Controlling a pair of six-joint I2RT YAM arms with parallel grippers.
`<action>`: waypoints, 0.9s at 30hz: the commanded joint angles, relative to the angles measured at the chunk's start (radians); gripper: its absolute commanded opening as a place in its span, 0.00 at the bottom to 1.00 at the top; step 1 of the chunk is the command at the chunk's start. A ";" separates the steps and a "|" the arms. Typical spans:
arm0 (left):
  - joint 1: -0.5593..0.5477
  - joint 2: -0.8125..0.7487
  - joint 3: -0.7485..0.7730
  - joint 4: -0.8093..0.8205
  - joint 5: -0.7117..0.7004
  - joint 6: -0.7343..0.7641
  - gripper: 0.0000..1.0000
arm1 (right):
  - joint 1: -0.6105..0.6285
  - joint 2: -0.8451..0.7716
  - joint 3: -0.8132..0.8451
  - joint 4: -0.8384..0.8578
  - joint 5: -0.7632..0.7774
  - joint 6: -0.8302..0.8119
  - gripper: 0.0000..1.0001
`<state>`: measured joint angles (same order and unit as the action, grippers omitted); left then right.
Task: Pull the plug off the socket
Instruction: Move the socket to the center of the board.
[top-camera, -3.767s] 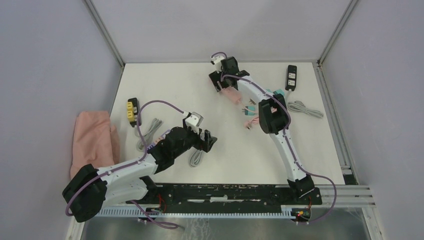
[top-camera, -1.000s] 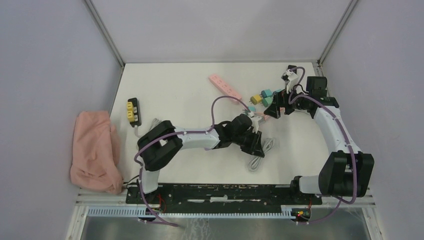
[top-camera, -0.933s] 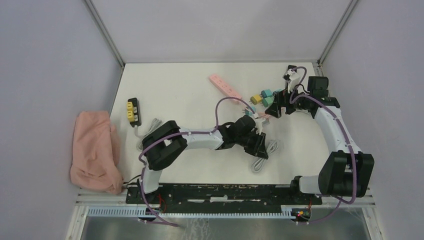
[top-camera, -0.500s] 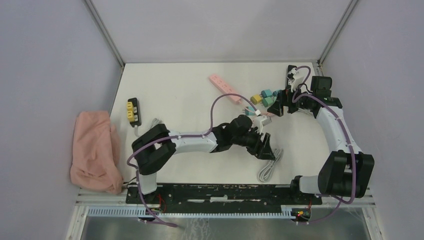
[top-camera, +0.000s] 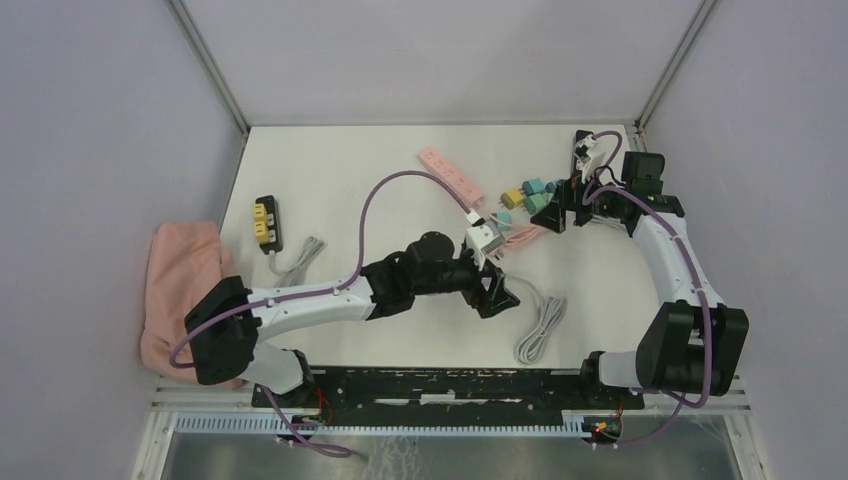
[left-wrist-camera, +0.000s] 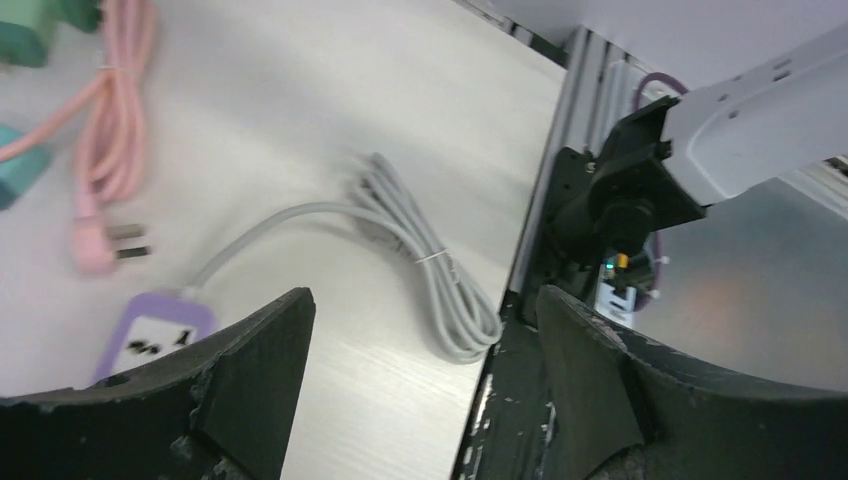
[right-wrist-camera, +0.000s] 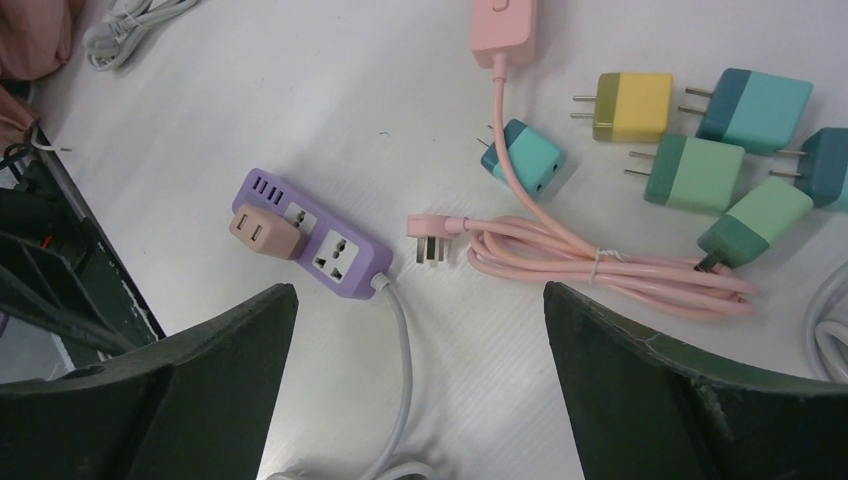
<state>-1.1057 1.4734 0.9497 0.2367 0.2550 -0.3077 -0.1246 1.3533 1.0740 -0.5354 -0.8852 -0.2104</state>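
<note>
Letting go is the change here: the left gripper (left-wrist-camera: 420, 308), which a second ago was closed low over the bundled grey cable (left-wrist-camera: 432, 258) and hauling it to the right across the table, now has its fingers spread wide with nothing between them. The cable has come to rest slack on the table, right under the gap between those fingers. The purple power strip (right-wrist-camera: 342, 256) on the end of that cable lies just beside one of the left fingertips. From the right gripper (right-wrist-camera: 418, 295) it sits below and slightly toward the finger that shows on the left of its wrist view. That right gripper hangs fully open and empty above the pink cable and adapters, as it did a second ago. The plug (right-wrist-camera: 264, 232), a small pinkish block, is still seated in the middle of the strip, so the task itself is not yet done. The drag and release look like a repositioning. They bring the strip close to both tools, probably so that one can pin the strip down while the other closes on the plug and draws it straight out. With the strip loose and light, an unbraced pull would likely just lift the whole thing.
</note>
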 joint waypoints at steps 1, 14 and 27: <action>0.017 -0.130 -0.088 -0.013 -0.151 0.198 0.93 | -0.004 -0.024 -0.010 0.038 -0.092 -0.028 1.00; 0.308 -0.376 -0.320 0.069 -0.076 0.171 0.99 | -0.002 -0.028 -0.041 0.017 -0.271 -0.128 1.00; 0.360 -0.571 -0.521 0.153 -0.149 0.151 0.99 | 0.189 0.015 0.092 -0.313 -0.213 -0.677 1.00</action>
<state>-0.7517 0.9600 0.4625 0.3038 0.1295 -0.1547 0.0086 1.3525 1.0657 -0.6815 -1.0676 -0.5797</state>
